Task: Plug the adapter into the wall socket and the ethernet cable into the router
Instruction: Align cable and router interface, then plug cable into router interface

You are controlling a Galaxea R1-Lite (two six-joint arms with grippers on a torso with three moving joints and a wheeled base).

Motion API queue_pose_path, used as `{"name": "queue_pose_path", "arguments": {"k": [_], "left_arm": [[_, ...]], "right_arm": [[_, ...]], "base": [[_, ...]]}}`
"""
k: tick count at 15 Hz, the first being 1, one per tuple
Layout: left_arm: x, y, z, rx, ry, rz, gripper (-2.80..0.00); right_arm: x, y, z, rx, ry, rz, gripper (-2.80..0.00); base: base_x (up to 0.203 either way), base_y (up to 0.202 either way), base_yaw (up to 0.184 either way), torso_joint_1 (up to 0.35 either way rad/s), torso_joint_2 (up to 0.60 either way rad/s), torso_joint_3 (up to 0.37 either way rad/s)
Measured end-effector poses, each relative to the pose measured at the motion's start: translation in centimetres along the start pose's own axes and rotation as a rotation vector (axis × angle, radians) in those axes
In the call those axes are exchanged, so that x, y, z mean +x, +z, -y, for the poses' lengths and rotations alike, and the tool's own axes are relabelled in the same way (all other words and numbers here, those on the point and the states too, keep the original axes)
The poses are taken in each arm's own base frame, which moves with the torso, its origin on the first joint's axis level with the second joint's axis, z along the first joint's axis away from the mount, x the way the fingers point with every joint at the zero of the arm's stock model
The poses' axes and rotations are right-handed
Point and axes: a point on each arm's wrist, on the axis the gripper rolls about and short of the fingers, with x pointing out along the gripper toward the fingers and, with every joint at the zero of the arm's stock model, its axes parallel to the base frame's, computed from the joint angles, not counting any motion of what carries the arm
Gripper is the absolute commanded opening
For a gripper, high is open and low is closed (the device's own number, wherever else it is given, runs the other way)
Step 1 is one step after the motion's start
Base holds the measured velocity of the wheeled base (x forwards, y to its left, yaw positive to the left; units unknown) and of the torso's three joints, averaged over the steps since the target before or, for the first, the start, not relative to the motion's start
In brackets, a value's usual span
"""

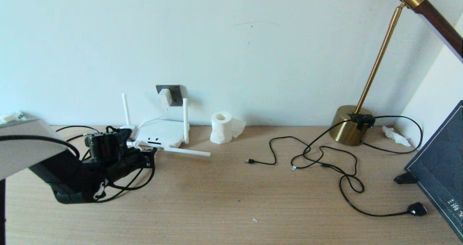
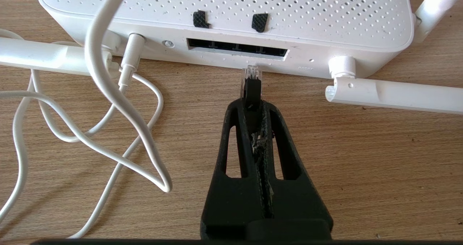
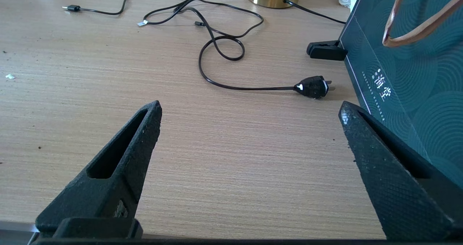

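The white router [image 1: 161, 133] lies against the wall at the back left, two antennas upright and two lying flat. The white adapter [image 1: 165, 97] sits in the dark grey wall socket [image 1: 175, 94] above it, its cord running down to the router. My left gripper [image 2: 252, 105] is shut on the ethernet cable's plug [image 2: 251, 85], whose clear tip sits just short of the row of dark ports [image 2: 237, 50] on the router [image 2: 231, 17]. In the head view the left gripper [image 1: 147, 157] is right in front of the router. My right gripper [image 3: 249, 111] is open over bare table, out of the head view.
A tissue roll [image 1: 221, 127] stands right of the router. Thin black USB cables [image 1: 307, 156] and the lamp's cord with its bulky plug [image 1: 416, 209] sprawl at the right, near the brass lamp base [image 1: 351, 125] and a dark teal box [image 1: 439, 165]. White cord loops [image 2: 90, 129] lie beside the router.
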Motion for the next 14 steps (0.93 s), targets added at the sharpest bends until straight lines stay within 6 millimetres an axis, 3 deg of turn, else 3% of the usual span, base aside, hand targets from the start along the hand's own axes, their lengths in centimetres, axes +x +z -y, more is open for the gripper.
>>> {"name": "queue_pose_path", "arguments": {"k": [14], "left_arm": [[-0.05,-0.04,0.09,0.001,-0.002,-0.001,-2.80]], "right_arm": [[0.00,0.00,0.00,0.000,0.000,0.000,0.00]], "base": [[0.000,0.000,0.000,0.000,0.00,0.000]]}}
